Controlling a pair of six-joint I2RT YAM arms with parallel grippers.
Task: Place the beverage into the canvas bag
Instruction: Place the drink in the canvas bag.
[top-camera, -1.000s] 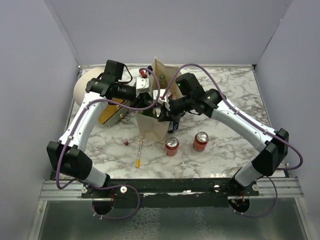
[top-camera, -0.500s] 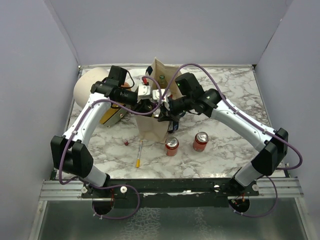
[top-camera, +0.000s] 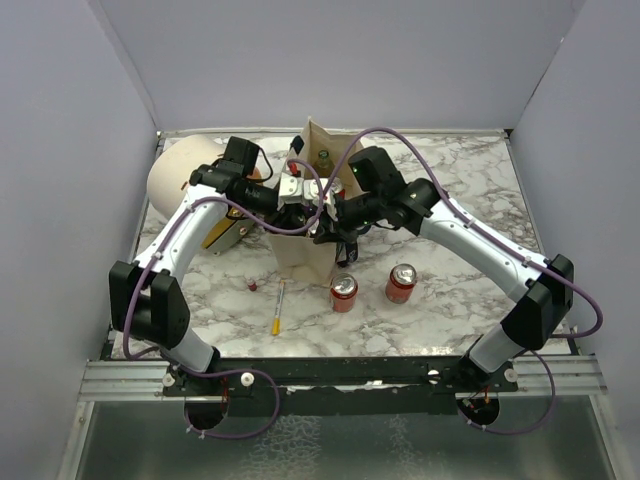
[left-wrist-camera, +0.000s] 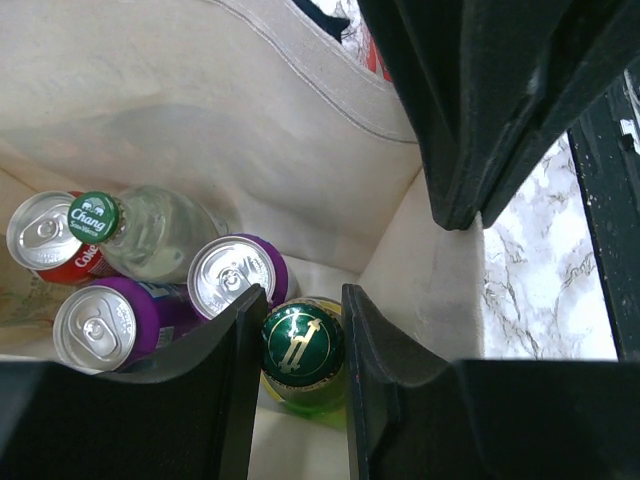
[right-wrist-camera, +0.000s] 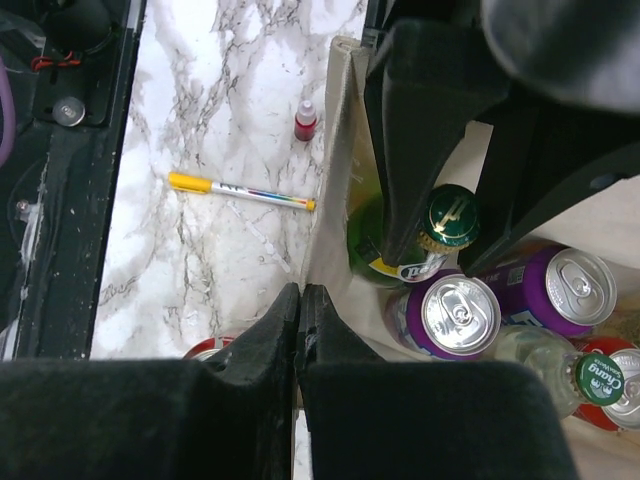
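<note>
Placement step, near its end by the look of it. Your left gripper is down inside the cream canvas bag, which stands upright mid-table, dark strap handles at its mouth. The left jaws straddle the gold-and-green cap of a green glass bottle; the cap fills the gap between them, and you cannot tell from either wrist view whether they clamp it or have let go. The bottle stands in the near corner of the bag, beside two purple drink cans, a clear glass bottle with a green cap and a red cola can. Whether its base is on the bag floor is hidden. Your right gripper has its jaws closed on the bag's cream rim, pinching the wall and holding the mouth open. Outside on the white marble table stand two more red cans, just by the bag. Next move, as a judgement: free the jaws from the cap, then lift the left arm straight up, since the fingers sit close to the neighbouring purple can and to the canvas wall. Keep the right pinch on until the left is out; a slack wall could snag the fingers or tip the bag.
</note>
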